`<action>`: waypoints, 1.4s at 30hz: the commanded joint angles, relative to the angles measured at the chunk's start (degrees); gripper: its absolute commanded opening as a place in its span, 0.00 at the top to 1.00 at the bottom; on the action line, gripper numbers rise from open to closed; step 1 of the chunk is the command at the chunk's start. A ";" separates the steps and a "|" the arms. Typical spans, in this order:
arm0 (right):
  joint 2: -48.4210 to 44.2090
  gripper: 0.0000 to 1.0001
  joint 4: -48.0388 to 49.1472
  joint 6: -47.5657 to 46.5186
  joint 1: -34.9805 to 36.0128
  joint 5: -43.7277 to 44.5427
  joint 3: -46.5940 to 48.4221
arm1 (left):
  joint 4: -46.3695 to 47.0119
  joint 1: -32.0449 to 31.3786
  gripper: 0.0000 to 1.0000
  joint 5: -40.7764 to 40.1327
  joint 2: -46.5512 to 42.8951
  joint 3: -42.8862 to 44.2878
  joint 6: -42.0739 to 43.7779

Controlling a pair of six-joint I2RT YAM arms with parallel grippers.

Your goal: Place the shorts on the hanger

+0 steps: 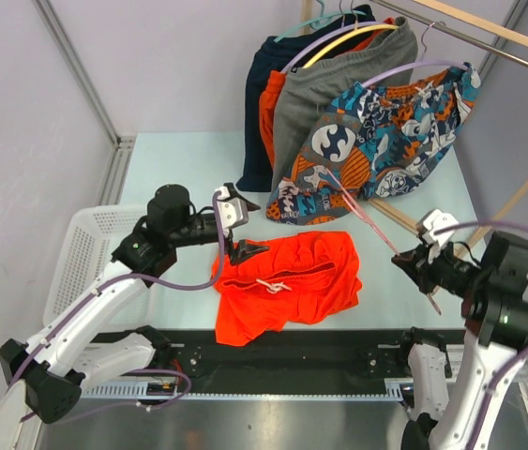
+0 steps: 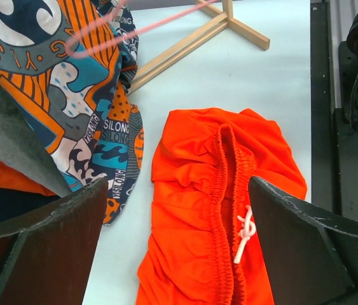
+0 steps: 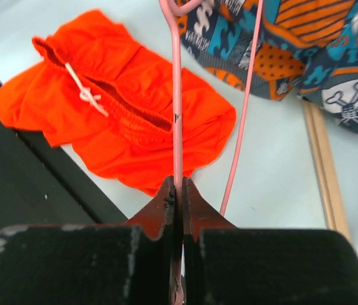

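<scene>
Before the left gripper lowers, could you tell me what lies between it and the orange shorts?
Nothing; the left wrist view shows the shorts unobstructed, straight ahead of the open left gripper.

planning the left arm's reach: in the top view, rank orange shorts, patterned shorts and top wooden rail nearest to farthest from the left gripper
From the left gripper:
1. orange shorts, at its fingertips, flat on the table
2. patterned shorts, hanging behind, to the right
3. top wooden rail, far top-right corner
</scene>
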 commanded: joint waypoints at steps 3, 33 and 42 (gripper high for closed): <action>10.60 1.00 -12.27 -13.02 7.86 -1.86 2.16 | 0.49 -0.46 0.04 0.49 -0.96 0.20 4.98; 27.75 1.00 9.53 -2.83 47.07 5.60 5.15 | -18.76 -0.81 0.44 3.39 2.64 -3.32 30.39; 26.52 0.99 15.32 0.68 49.89 11.93 5.15 | -16.47 -0.81 1.00 4.27 4.04 -3.15 24.94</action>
